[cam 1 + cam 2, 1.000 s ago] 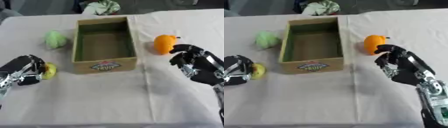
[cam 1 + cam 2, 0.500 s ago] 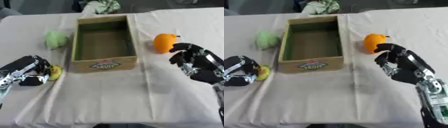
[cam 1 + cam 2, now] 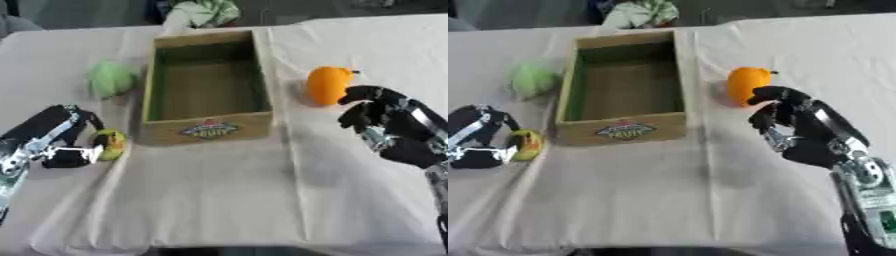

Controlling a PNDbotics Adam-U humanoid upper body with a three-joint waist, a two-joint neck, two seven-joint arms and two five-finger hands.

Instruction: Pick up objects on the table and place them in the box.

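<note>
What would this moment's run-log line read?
left hand: curled on yellow-green fruit | right hand: curled, beside orange fruit | box: empty | green object: on table

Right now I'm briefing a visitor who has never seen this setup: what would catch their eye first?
Probably the open box, empty, in the middle of the table. Next the orange fruit to its right, with the right hand just short of it, fingers curled. At the left, the left hand curls round a small yellow-green fruit, and a pale green object lies beyond it.
</note>
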